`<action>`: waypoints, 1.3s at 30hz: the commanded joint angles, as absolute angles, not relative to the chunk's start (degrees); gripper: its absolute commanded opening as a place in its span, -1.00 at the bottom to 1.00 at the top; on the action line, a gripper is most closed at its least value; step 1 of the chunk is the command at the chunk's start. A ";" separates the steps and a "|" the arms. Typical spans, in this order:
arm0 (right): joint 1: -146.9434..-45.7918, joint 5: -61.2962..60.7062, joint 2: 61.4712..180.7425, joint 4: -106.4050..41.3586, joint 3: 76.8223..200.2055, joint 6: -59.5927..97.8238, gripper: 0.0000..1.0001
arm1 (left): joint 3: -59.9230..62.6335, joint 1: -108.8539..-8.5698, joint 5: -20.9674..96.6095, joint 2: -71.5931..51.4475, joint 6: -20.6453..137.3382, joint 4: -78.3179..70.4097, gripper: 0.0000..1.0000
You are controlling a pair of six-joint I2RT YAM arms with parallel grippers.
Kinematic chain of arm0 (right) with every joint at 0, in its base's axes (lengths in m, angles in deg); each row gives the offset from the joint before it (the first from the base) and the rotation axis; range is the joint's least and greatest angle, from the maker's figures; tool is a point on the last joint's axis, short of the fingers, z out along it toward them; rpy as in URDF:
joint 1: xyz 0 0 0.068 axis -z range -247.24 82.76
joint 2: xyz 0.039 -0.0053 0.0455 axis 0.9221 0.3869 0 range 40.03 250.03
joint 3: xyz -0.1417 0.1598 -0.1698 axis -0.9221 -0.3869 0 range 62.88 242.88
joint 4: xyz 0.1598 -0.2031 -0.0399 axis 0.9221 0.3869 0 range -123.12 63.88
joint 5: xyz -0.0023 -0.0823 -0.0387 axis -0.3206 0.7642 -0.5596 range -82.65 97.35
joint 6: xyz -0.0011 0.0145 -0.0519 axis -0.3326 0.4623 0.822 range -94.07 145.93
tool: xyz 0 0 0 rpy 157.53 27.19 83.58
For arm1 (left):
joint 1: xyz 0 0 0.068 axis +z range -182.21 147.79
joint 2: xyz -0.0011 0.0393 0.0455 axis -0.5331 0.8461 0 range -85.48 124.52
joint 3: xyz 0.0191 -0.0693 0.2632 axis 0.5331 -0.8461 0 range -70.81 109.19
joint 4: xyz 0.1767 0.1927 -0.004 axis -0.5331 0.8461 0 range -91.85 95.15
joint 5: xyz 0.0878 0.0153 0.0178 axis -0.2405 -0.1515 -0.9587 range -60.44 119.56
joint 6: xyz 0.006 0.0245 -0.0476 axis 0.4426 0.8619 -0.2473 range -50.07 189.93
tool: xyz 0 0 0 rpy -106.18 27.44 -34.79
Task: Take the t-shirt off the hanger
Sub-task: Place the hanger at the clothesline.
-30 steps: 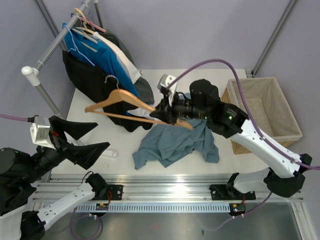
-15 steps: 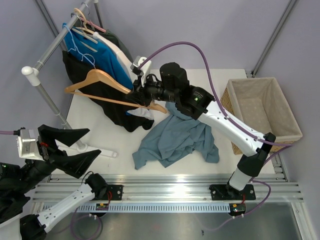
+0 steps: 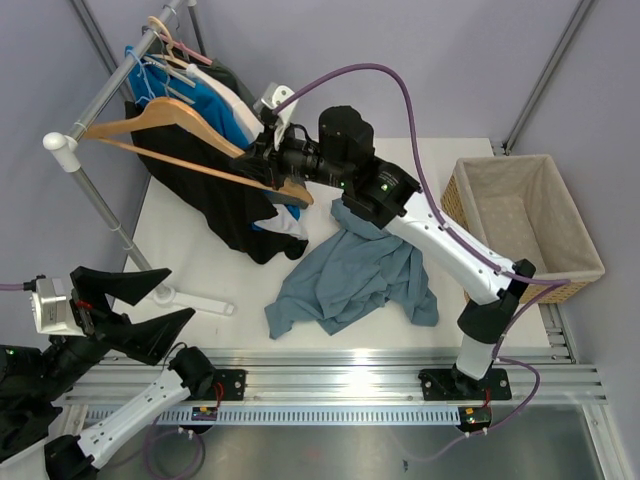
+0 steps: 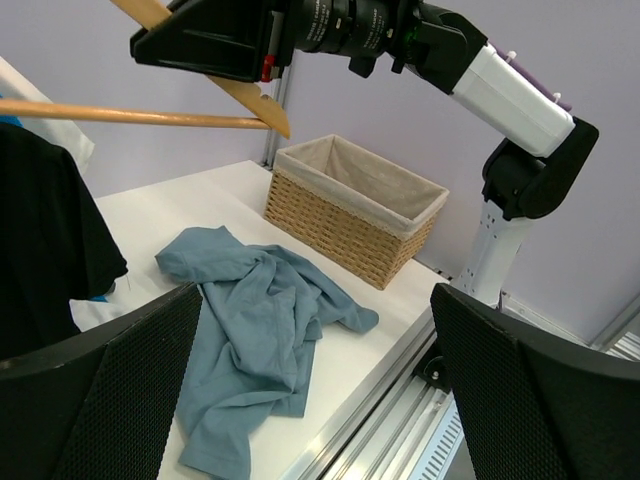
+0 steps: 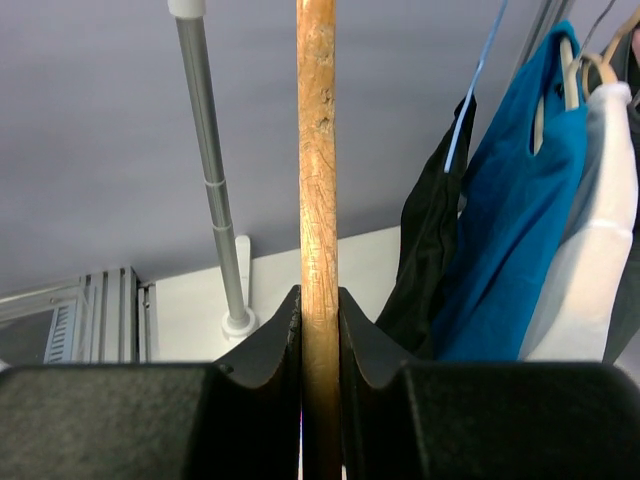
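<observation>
The grey-blue t-shirt (image 3: 350, 280) lies crumpled on the white table, off the hanger; it also shows in the left wrist view (image 4: 250, 330). My right gripper (image 3: 268, 168) is shut on the bare wooden hanger (image 3: 170, 125) and holds it high beside the clothes rail (image 3: 110, 85). In the right wrist view the hanger's bar (image 5: 318, 200) is clamped between the two black fingers. My left gripper (image 3: 145, 305) is open and empty at the near left, above the table's front edge, apart from the shirt.
A rail at the back left carries black, blue and white garments (image 3: 215, 130) on hangers. Its pole and foot (image 3: 175, 293) stand on the table's left side. A lined wicker basket (image 3: 525, 225) sits at the right edge.
My right gripper has carried the empty wooden hanger up and to the left, from above the shirt to the rail. My left gripper has drawn back towards the near left.
</observation>
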State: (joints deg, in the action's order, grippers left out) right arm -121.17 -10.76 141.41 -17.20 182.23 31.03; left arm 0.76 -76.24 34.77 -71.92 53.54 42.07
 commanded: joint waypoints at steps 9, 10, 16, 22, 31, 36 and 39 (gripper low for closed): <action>-121.21 -13.05 154.10 -17.30 200.85 28.74 -1.00 | -0.76 -76.16 27.91 -74.49 55.42 41.92 0.98; -121.29 -12.78 154.72 -17.56 201.39 28.74 -1.00 | -0.85 -76.16 26.85 -74.49 56.12 42.62 0.97; -121.29 -11.90 159.46 -19.49 205.52 28.66 -1.00 | -2.26 -76.16 23.76 -74.49 57.44 43.06 0.98; -121.38 -11.11 164.82 -22.74 208.51 28.74 -1.00 | -3.05 -76.16 23.84 -74.58 57.53 43.06 0.98; -121.56 -11.46 171.24 -28.28 213.17 28.22 -1.00 | -3.31 -76.16 25.60 -76.07 55.95 42.97 0.98; -122.52 -10.32 173.35 -30.13 214.93 30.15 -1.00 | -2.70 -76.16 27.27 -76.95 55.69 42.97 0.98; -122.96 -10.50 175.02 -31.18 216.51 30.06 -1.00 | -2.87 -76.16 27.54 -77.83 55.69 43.06 0.98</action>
